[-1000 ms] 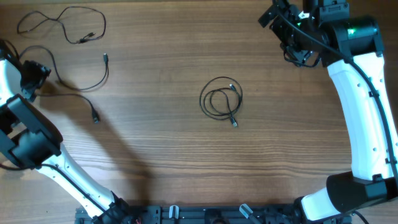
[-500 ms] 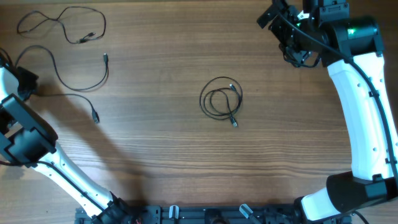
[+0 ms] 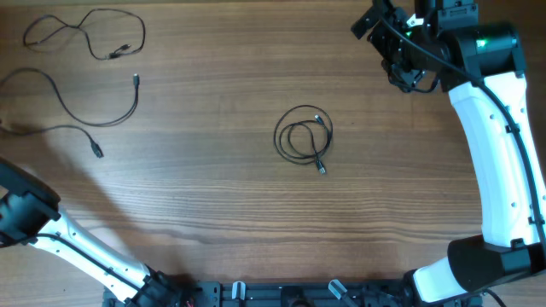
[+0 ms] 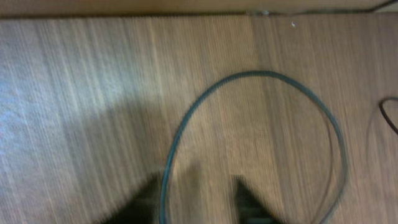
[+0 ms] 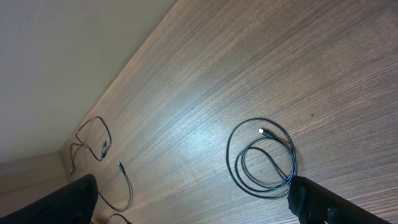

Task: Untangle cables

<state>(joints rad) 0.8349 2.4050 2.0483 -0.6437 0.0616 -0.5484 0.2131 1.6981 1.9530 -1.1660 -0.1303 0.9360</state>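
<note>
Three thin black cables lie on the wooden table. A coiled cable (image 3: 302, 141) sits mid-table and also shows in the right wrist view (image 5: 262, 159). A loose cable (image 3: 86, 32) lies at the far left corner. Another loose strand (image 3: 109, 120) curves below it and runs off the left edge. In the blurred left wrist view, a loop of cable (image 4: 261, 78) arcs over the wood and passes down beside one fingertip of my left gripper (image 4: 198, 208), whose jaws stand apart. My right gripper (image 5: 202, 205) hangs wide open high at the far right (image 3: 401, 61), holding nothing.
My left arm (image 3: 30, 217) enters from the bottom left, its gripper beyond the overhead frame's left edge. The right arm (image 3: 499, 145) runs along the right side. The arms' base rail (image 3: 256, 294) lines the near edge.
My left arm has drawn back to the left, its gripper now out of the overhead frame. The lower loose strand has slid left with it. The right arm and the coil have not moved.
</note>
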